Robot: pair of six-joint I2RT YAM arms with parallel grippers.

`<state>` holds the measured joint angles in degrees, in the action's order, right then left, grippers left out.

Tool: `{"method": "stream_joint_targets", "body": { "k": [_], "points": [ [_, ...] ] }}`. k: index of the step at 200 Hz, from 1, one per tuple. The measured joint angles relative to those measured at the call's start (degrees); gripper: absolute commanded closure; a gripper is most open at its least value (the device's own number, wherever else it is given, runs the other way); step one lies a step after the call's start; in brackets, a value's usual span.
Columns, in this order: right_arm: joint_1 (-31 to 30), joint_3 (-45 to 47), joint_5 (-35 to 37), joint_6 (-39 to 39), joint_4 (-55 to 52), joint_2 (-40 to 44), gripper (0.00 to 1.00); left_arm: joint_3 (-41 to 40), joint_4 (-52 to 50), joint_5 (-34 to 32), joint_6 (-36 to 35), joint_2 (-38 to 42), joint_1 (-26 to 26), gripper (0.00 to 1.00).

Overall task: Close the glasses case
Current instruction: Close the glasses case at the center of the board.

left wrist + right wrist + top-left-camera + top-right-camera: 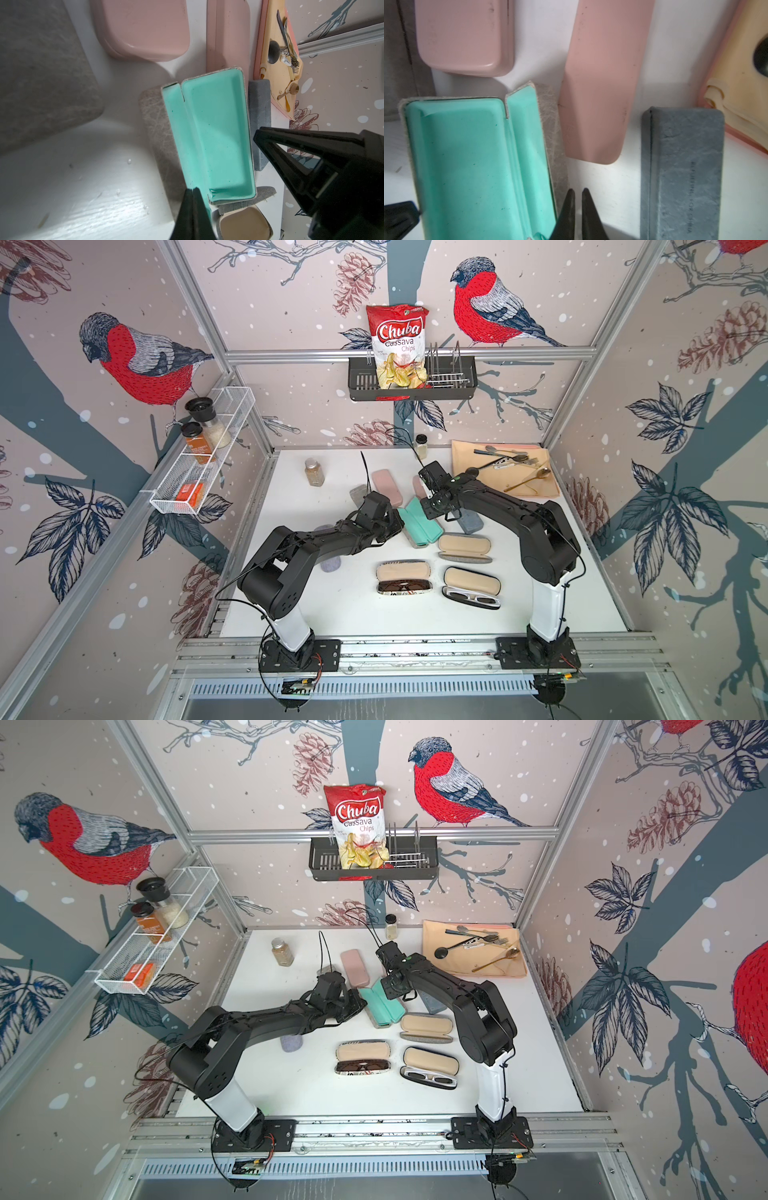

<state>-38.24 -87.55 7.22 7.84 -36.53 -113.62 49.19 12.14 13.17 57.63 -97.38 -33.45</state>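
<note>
Four cases gape: three beige-lined cases (pixel 464 543), one teal case (pixel 420 524); two pink cases (pixel 386 486) closed! Teal case sits mid-table, mouth up, long axis eleven to five o'clock. Left pincer (pixel 192 190) clamped tight at its left long side, hold unclear; right pincer (pixel 578 192) a sliver apart, empty, just beside

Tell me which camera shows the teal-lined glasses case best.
Left wrist: the teal-lined glasses case lies open, nearly its whole lining visible end to end. The right wrist view crops one end at the frame edge. Both top views show it small, partly hidden by the right arm.
</note>
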Motion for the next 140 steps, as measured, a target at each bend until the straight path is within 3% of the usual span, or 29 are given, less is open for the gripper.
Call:
{"method": "stream_joint_targets", "body": {
  "k": [140],
  "points": [
    [-0.13, 1.22, 0.55, -0.02, 0.85, 0.02, 0.85, -2.97, 3.15, -1.46, 0.00, 0.13, -0.07, 1.00]
  ]
}}
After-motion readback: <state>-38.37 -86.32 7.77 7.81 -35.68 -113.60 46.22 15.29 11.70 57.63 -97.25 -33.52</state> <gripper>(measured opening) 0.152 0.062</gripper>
